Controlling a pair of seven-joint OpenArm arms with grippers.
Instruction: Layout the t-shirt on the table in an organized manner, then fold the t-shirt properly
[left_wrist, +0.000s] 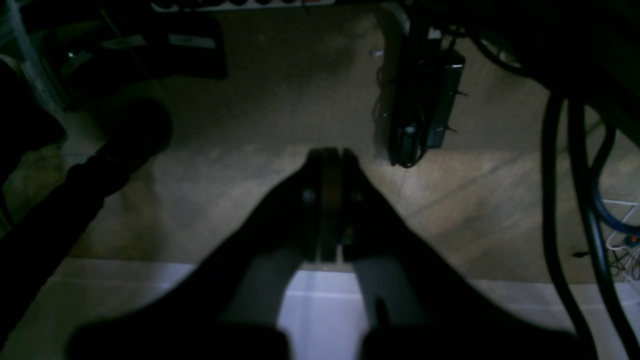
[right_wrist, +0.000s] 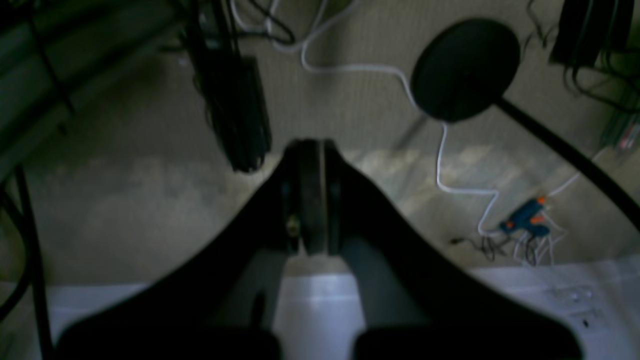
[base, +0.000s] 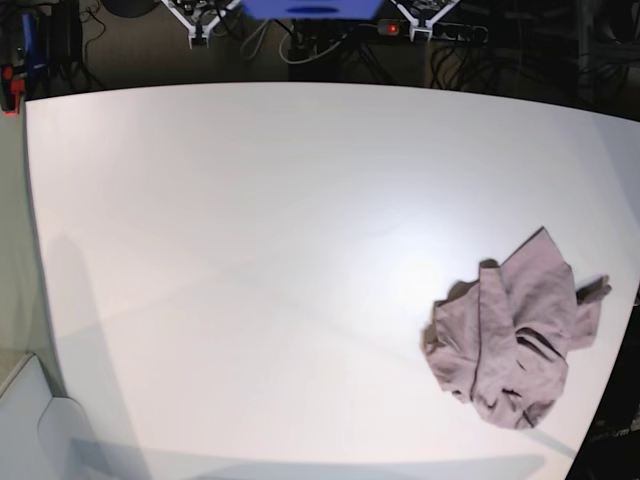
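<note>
While both arms hang off the bench with their cameras looking down at the carpeted floor, the left gripper (left_wrist: 330, 152) has its fingers pressed together on nothing, and the right gripper (right_wrist: 312, 145) is the same, its fingers closed and empty. The right gripper just shows at the top edge of the base view.

Outward from there, the floor under the left wrist carries a dark power brick (left_wrist: 425, 115) at about 1 o'clock from the fingers and thick black cables (left_wrist: 560, 200) at 3 o'clock. Under the right wrist lie a round black stand base (right_wrist: 465, 67) at 1 o'clock, a white cable (right_wrist: 442, 165) and a blue and orange tool (right_wrist: 525, 220) at 4 o'clock.

The t-shirt (base: 515, 335) lies crumpled in a loose heap on the bench (base: 250, 250), at roughly 4 o'clock in the base view, close to the edge on the side of the left arm. It looks light, soft and limp, likely to sag and drag on the smooth top rather than slide as a piece, so pinching single layers matters. Judging by the heap, the projecting corner at its 12 o'clock and the small flap at its 3 o'clock look like the easiest holds for spreading it.

By count: one t-shirt, one bench, two grippers.
</note>
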